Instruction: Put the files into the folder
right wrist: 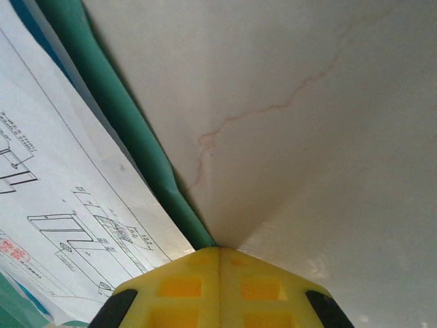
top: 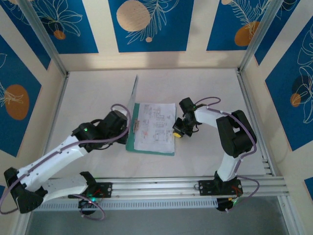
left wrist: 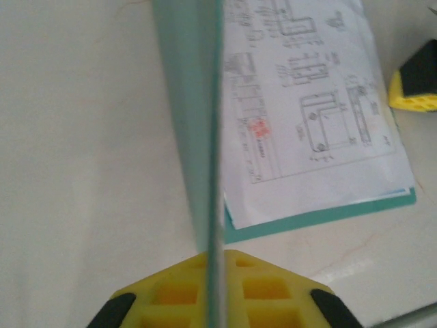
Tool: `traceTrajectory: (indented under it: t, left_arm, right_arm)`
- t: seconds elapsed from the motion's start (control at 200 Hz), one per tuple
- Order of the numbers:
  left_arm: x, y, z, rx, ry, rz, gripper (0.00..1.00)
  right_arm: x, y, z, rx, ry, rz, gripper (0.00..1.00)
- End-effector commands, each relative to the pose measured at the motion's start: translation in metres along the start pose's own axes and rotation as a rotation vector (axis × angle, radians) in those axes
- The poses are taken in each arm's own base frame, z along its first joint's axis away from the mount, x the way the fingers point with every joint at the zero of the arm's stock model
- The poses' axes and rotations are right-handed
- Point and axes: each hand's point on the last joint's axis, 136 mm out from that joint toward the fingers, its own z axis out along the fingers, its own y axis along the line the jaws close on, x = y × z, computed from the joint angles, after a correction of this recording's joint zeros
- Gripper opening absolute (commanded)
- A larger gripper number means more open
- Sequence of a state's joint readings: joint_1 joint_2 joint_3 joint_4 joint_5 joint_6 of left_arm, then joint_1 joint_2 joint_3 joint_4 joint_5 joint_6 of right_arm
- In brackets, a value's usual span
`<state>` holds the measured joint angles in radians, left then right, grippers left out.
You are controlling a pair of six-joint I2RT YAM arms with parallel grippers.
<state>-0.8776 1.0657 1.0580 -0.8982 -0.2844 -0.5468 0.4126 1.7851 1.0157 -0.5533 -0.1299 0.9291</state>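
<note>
The teal folder (top: 149,150) lies open in mid-table. Its lower leaf is flat, and its other leaf (top: 133,100) stands upright along the left side. The files (top: 155,126), white sheets with line drawings, rest on the flat leaf. My left gripper (top: 129,131) is shut on the near end of the upright leaf, which runs edge-on (left wrist: 205,137) between the yellow fingertips of the gripper (left wrist: 217,258). The files (left wrist: 307,102) lie to its right. My right gripper (top: 177,132) is shut, tips (right wrist: 220,251) touching the folder's right edge (right wrist: 116,116) beside the files (right wrist: 61,205).
White tabletop (top: 210,93) stretches behind and to the right of the folder. Metal frame posts (top: 254,44) and patterned blue wall panels close in the back and sides. An aluminium rail (top: 161,186) carrying both arm bases runs along the near edge.
</note>
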Motion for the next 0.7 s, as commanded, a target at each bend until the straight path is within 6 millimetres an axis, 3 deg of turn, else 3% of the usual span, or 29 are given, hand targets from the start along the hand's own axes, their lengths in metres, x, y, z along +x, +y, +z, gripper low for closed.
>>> traceTrajectory:
  t: [0.0, 0.29, 0.445, 0.575, 0.695]
  left_arm:
    - [-0.009, -0.022, -0.003, 0.013, -0.036, 0.02, 0.2]
    - [0.008, -0.112, 0.037, 0.279, 0.02, 0.019, 0.43]
    - [0.017, -0.161, 0.054, 0.449, 0.029, -0.028, 0.52]
    - [0.018, -0.178, 0.061, 0.516, 0.034, -0.082, 0.55]
    - [0.009, -0.169, 0.052, 0.514, -0.001, -0.116, 0.64]
  right_arm:
    - [0.002, -0.023, 0.02, 0.104, 0.015, 0.017, 0.0]
    - [-0.002, -0.023, 0.012, 0.104, -0.006, -0.012, 0.0]
    - [-0.009, -0.023, -0.012, 0.114, -0.07, -0.037, 0.0]
    - [-0.016, -0.028, -0.043, 0.139, -0.148, -0.047, 0.11]
    - [-0.023, -0.044, -0.072, 0.179, -0.219, -0.028, 0.21]
